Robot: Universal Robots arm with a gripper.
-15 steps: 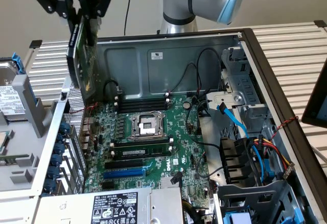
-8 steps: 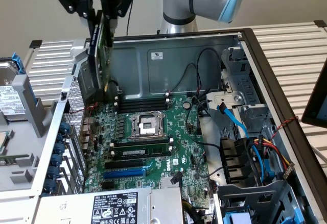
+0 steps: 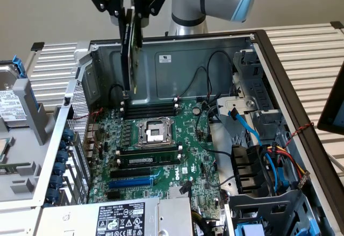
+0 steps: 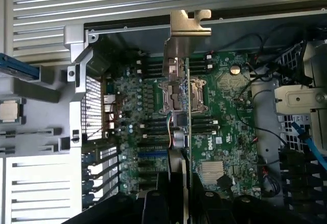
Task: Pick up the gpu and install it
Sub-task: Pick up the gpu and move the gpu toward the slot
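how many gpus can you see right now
1: the gpu hangs upright in the gripper, above the motherboard, toward the exterior view's left. No second gpu sits in the visible slots, though the power supply covers part of the board.

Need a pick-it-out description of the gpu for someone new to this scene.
Find the open computer case with the green motherboard lying flat inside. Over the board's corner at the exterior view's upper left, the jaws hold the gpu on edge. It is the only card up in the air, silver bracket at one end; the rest sits on the board.
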